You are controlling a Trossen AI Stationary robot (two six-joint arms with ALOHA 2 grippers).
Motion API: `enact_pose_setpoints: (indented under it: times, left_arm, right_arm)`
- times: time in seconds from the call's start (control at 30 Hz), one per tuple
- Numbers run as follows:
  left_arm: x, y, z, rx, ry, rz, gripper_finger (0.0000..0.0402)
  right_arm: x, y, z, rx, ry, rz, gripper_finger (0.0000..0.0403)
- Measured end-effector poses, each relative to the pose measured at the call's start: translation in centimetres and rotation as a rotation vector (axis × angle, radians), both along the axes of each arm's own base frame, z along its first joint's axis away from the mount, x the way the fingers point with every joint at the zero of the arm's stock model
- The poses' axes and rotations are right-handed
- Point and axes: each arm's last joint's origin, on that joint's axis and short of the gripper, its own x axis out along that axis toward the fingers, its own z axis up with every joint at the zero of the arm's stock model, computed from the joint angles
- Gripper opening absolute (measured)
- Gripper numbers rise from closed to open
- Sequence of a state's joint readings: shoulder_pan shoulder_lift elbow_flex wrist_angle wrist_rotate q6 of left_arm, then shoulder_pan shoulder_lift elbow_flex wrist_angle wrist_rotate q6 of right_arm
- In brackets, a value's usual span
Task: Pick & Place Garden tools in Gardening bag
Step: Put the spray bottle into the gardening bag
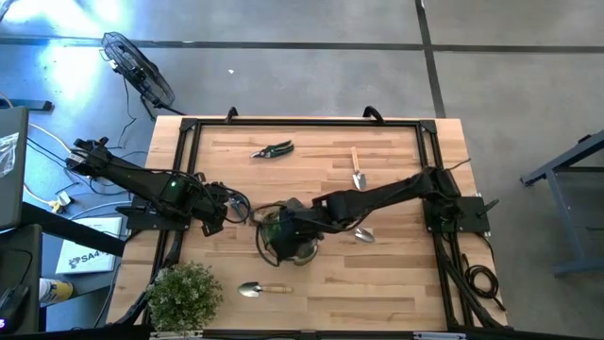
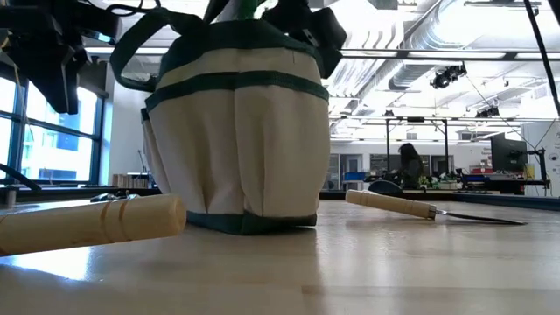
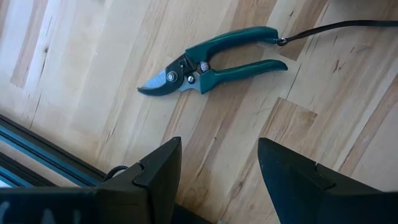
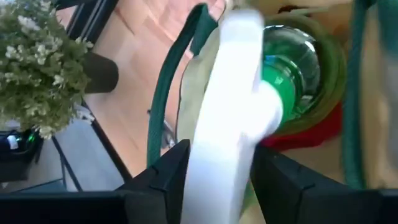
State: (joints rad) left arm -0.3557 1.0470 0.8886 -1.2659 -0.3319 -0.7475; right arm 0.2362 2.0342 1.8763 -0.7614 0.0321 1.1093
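The olive-tan gardening bag [image 1: 291,242] stands upright on its base at the table's middle; it also shows in the low view [image 2: 236,131]. My right gripper [image 1: 283,225] is over its mouth, shut on the green-and-white piece [image 4: 273,81]. A red cloth [image 4: 311,127] lies inside the bag. My left gripper [image 1: 230,210] is open and empty left of the bag. It faces the teal-handled pruning shears [image 3: 208,62], which lie flat between it and the bag. Three wooden-handled trowels lie flat: far right [image 1: 358,170], under my right arm [image 1: 364,233], near edge [image 1: 262,289]. My right gripper pinches the piece's white part [image 4: 217,149] between its two fingers [image 4: 171,174]. The fingers come from above, pointing down into the bag's mouth. The piece's green round part [image 4: 289,74] sits within the bag's opening, above the red cloth.
A bushy green plant [image 1: 184,295] stands at the near left corner. A black frame [image 1: 302,121] runs along the table's edges. The bag's dark green loop handle [image 4: 171,81] hangs by my right gripper. In the low view a trowel handle [image 2: 87,223] lies close to the bag.
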Motion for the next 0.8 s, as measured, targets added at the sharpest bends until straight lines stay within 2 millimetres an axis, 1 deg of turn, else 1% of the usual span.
enact_pose_setpoints:
  times: [0.13,0.33,0.53,0.67,0.8]
  left_arm:
    - [0.0,0.0,0.0,0.000,0.000,0.000,0.0203]
    - [0.0,0.0,0.0,0.000,0.000,-0.001,0.0203]
    - [0.0,0.0,0.0,0.000,0.000,-0.001,0.0203]
    - [0.0,0.0,0.0,0.000,0.000,-0.001,0.0203]
    - [0.0,0.0,0.0,-0.001,0.000,-0.001,0.0203]
  right_arm:
    - [-0.1,-0.2,-0.2,-0.011,0.019,0.000,0.0148]
    - [0.0,0.0,-1.3,-0.011,0.072,0.012,0.0148]
    - [0.0,0.4,-1.4,-0.012,0.072,0.018,0.0148]
    - [-0.1,1.0,-1.4,-0.011,0.072,0.032,0.0148]
    - [-0.3,1.3,-1.4,0.062,0.096,0.042,0.0148]
